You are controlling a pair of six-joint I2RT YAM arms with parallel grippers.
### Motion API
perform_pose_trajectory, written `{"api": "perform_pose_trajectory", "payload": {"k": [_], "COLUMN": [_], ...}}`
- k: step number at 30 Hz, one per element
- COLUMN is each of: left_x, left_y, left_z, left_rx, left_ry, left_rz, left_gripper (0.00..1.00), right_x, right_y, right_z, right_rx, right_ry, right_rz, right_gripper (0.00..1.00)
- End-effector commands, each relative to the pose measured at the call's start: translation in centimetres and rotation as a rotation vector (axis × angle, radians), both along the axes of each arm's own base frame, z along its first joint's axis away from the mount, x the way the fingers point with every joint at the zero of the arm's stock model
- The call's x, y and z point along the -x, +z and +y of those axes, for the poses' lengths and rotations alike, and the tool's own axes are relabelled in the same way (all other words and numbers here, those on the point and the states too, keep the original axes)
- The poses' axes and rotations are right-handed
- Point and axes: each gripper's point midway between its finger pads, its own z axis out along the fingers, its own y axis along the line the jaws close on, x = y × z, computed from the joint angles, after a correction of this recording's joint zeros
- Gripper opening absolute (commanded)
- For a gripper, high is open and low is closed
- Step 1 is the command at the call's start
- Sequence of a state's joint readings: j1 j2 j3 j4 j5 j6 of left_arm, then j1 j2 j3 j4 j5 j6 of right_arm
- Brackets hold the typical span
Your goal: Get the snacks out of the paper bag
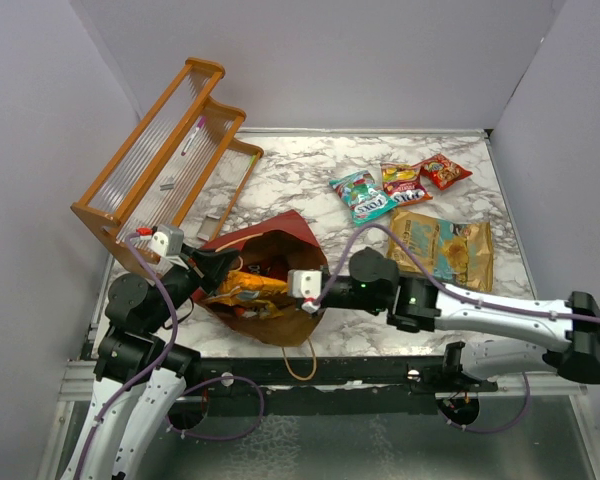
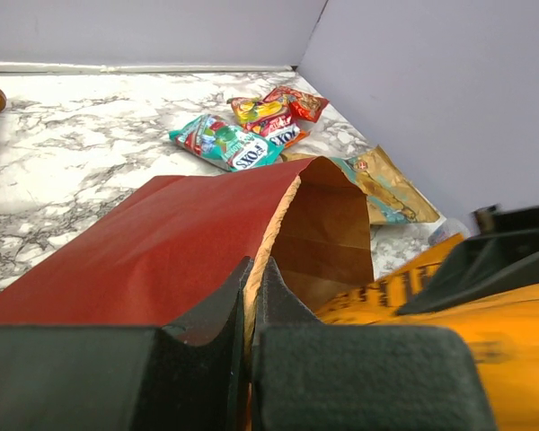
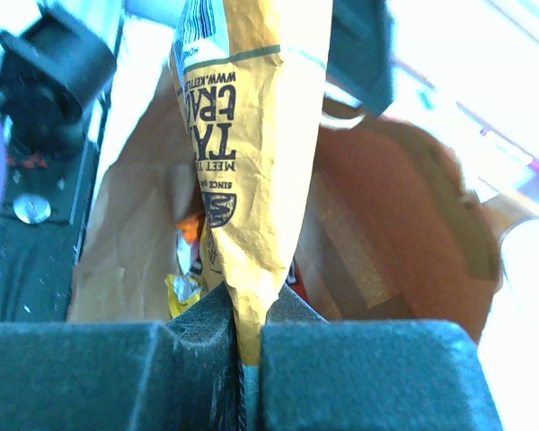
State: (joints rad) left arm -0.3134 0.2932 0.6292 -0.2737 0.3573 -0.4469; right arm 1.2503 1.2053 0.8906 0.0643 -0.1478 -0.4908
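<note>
The red paper bag (image 1: 280, 235) lies on its side, its mouth toward the arms. My left gripper (image 1: 218, 268) is shut on the bag's rim; in the left wrist view (image 2: 251, 285) the paper edge (image 2: 283, 206) is pinched between the jaws. My right gripper (image 1: 285, 290) is at the mouth, shut on the orange chip bag (image 1: 248, 288), which hangs from my jaws (image 3: 247, 314) in the right wrist view (image 3: 251, 153). More small packets (image 3: 184, 274) lie inside the bag. A teal packet (image 1: 363, 196), a red-yellow packet (image 1: 405, 182) and a red packet (image 1: 446, 170) lie on the table at the back right.
A gold and teal chip bag (image 1: 443, 250) lies flat on the marble table (image 1: 310, 165) just behind my right arm. A wooden rack (image 1: 165, 155) stands at the back left. A twine handle (image 1: 300, 362) loops over the table's front edge. Walls close in on three sides.
</note>
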Motion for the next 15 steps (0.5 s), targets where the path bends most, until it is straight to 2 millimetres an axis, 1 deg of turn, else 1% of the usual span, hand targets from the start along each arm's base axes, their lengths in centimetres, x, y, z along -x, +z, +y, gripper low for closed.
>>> {"api": "perform_pose_trajectory", "payload": {"k": [1, 4, 8, 12, 14, 15], "left_x": [-0.7, -0.6, -0.7, -0.7, -0.7, -0.7], "left_y": [-0.3, -0.2, -0.2, -0.3, -0.3, -0.3], "left_z": [0.8, 0.9, 0.9, 0.8, 0.9, 0.9], "left_rx": [-0.013, -0.012, -0.011, -0.013, -0.012, -0.013], "left_ry": [0.052, 0.058, 0.062, 0.055, 0.061, 0.062], "left_rz": [0.012, 0.007, 0.007, 0.011, 0.011, 0.011], "left_gripper": [0.00, 0.00, 0.00, 0.00, 0.00, 0.00], "right_x": [2.8, 3.6, 3.6, 2.5, 1.5, 0.6], "right_y": [7.5, 11.3, 15.8, 19.4, 20.6, 20.9], "right_z": [-2.3, -4.2, -7.1, -10.7, -12.3, -13.2], "right_rx": [-0.193, -0.272, -0.372, -0.496, -0.569, -0.609], "right_ry": [0.065, 0.056, -0.003, -0.129, -0.209, -0.274], "right_rz": [0.061, 0.113, 0.154, 0.202, 0.237, 0.255], "right_gripper": [0.01, 0.01, 0.01, 0.01, 0.01, 0.01]}}
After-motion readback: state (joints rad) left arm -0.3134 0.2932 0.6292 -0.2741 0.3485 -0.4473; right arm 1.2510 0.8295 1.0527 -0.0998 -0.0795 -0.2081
